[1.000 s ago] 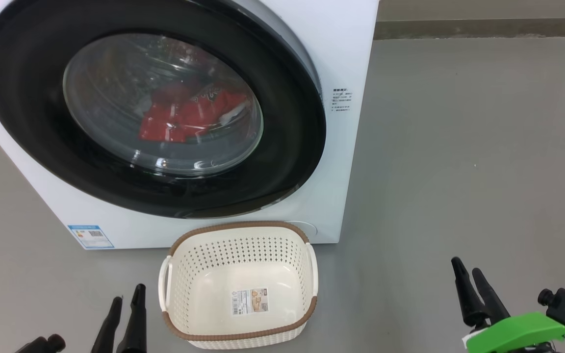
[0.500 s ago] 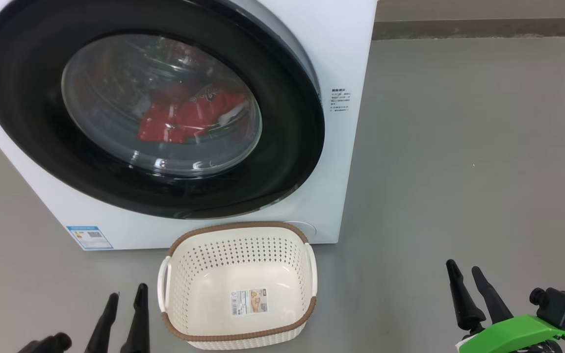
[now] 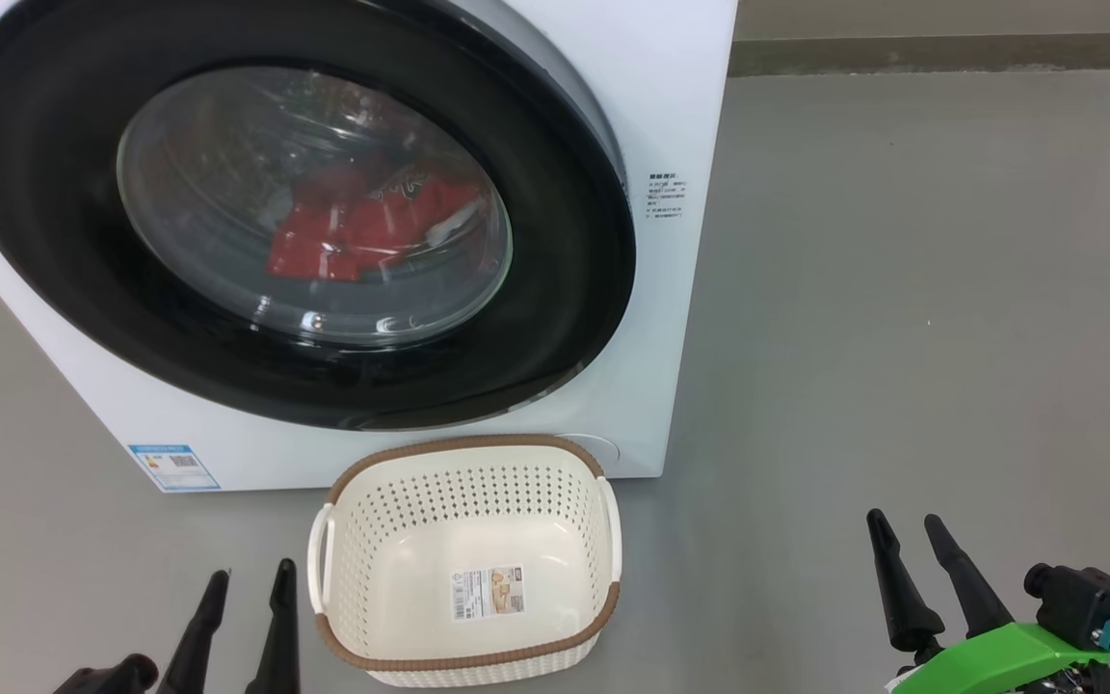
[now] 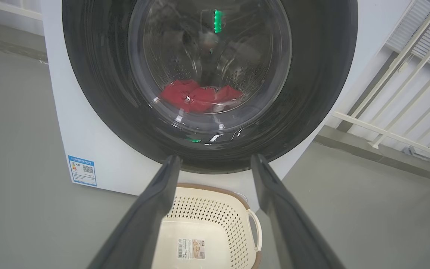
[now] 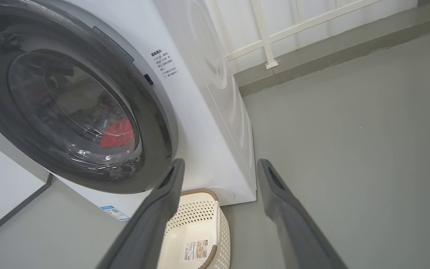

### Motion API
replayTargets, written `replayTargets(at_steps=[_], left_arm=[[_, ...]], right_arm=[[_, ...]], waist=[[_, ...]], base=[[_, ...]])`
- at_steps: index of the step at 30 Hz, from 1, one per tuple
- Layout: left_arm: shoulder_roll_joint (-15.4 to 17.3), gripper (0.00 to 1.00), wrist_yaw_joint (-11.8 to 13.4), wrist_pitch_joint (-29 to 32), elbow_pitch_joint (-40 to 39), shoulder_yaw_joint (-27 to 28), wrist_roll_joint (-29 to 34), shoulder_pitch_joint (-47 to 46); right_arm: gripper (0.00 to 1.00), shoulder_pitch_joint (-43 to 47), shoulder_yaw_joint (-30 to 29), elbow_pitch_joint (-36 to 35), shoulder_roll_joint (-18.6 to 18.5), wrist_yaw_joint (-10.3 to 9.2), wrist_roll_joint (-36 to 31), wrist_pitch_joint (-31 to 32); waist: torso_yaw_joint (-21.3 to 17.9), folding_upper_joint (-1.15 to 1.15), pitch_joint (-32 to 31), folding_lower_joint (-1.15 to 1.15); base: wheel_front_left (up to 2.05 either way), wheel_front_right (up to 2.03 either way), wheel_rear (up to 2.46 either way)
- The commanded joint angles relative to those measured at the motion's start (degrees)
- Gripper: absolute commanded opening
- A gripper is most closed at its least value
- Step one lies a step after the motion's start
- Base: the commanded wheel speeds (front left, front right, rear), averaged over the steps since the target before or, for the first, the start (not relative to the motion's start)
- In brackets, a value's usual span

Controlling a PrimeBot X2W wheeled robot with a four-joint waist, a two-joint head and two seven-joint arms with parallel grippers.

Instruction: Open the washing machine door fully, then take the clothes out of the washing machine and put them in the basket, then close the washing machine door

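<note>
The white washing machine [image 3: 680,106] stands on the floor with its round black-rimmed door [image 3: 54,241] shut or nearly shut. Through the door glass I see the red jersey [image 3: 362,226] [image 4: 196,97] [image 5: 117,134] lying in the drum; a bit of white shows at its right edge. The cream basket [image 3: 463,559] [image 4: 215,224] [image 5: 200,228] sits empty on the floor just in front of the machine. My left gripper [image 3: 251,581] is open at the lower left, beside the basket. My right gripper [image 3: 904,525] is open at the lower right, well away from the machine.
Grey floor [image 3: 902,289] spreads wide to the right of the machine. A white railing [image 5: 267,41] and wall run behind it. A blue sticker [image 3: 174,466] marks the machine's lower front.
Both grippers have stayed at about the same height in the head view, and the picture has shifted a little to the left. Door, clothes and basket stay as they were.
</note>
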Motion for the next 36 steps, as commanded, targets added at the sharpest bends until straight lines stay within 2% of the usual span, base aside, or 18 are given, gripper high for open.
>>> replayTargets(at_steps=[1, 29, 36], left_arm=[[0.69, 1.0, -0.3, -0.95, -1.84, 1.34, 2.04, -0.31], [0.71, 1.0, -0.87, -5.66, -0.63, 1.07, 18.76, 0.59], [0.72, 1.0, -0.88, -5.75, -1.18, 0.53, 18.52, 0.57]], right_arm=[[1.0, -0.19, 1.15, -1.71, -0.71, -0.03, -1.92, -0.97], [1.0, 2.53, -0.12, -2.81, -0.2, -0.04, -17.36, -5.68], [1.0, 2.44, -0.42, -2.83, -0.01, -0.04, -17.76, -5.78]], waist=[[0.04, 0.0, 0.04, 0.0], [0.03, 0.0, 0.22, 0.0], [-0.11, 0.0, 0.48, 0.0]], base=[[0.0, 0.0, 0.0], [0.0, 0.0, 0.0], [0.0, 0.0, 0.0]])
